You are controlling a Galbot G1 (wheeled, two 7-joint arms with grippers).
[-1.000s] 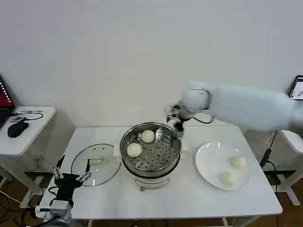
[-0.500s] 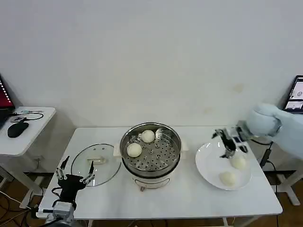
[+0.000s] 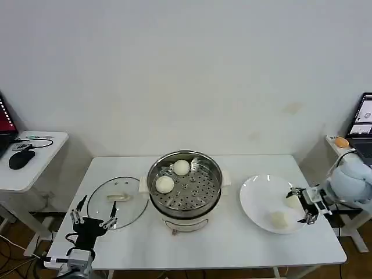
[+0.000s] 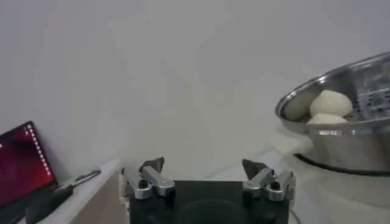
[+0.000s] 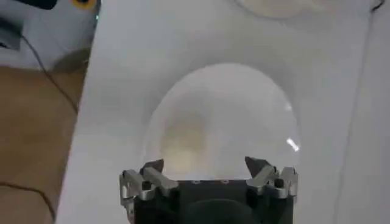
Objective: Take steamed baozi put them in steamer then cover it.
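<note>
The steamer (image 3: pixel 185 187) stands mid-table with two steamed baozi (image 3: pixel 181 167) (image 3: pixel 165 184) on its perforated tray. Two more baozi (image 3: pixel 292 200) (image 3: pixel 279 218) lie on a white plate (image 3: pixel 258 195) to its right. My right gripper (image 3: pixel 302 206) is open at the plate's right rim, its fingers reaching toward the farther bun. In the right wrist view that gripper (image 5: pixel 207 165) is open over the plate (image 5: pixel 244 103), with a blurred bun (image 5: pixel 183 143) ahead. The cover (image 3: pixel 116 201) lies flat left of the steamer. My left gripper (image 3: pixel 93 218) hangs open at the cover's near edge; in the left wrist view the left gripper (image 4: pixel 204 165) faces the wall, with the steamer (image 4: pixel 347 143) off to the right.
A side table (image 3: pixel 23 168) with a black mouse and a laptop stands to the left. Another small stand with an orange object (image 3: pixel 341 142) and a screen is at the far right. The table's front edge runs just below the plate and the cover.
My right arm swung away from the steamer's far rim, across to the right, and came down at the plate's right edge. The left gripper barely shifted.
</note>
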